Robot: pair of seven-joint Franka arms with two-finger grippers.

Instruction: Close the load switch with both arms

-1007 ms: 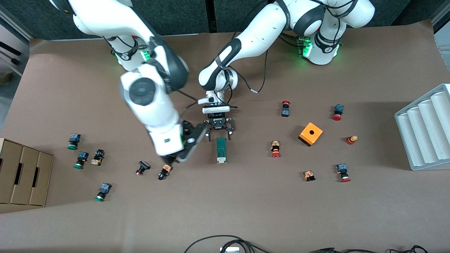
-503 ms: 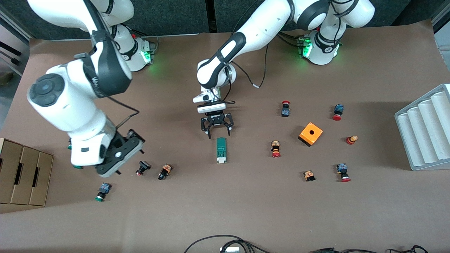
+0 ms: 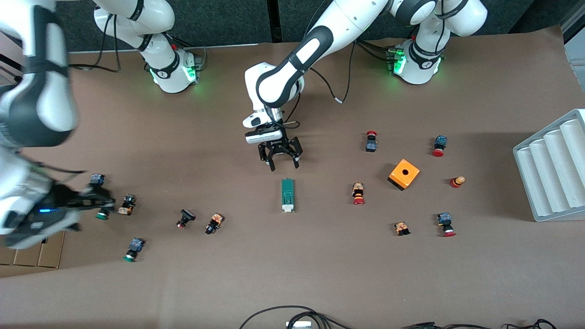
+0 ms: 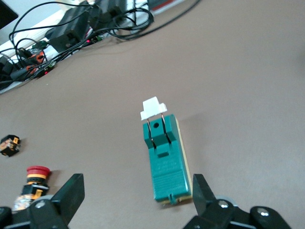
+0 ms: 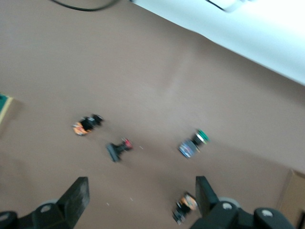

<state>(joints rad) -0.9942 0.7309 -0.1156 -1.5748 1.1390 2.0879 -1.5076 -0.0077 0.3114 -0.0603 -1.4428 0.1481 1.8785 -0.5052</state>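
A brown paper-covered surface (image 3: 320, 274) fills most of the frame, creased near its lower edge. Along the top runs a dark grey wall (image 3: 256, 20). At mid right sits a pale grey ridged tray (image 3: 550, 167); at lower left, cardboard boxes (image 3: 39, 249). Black cables (image 3: 279, 315) curl at the bottom edge. Green light (image 3: 203, 89) glows on the bases of the two robot arms, near the top.
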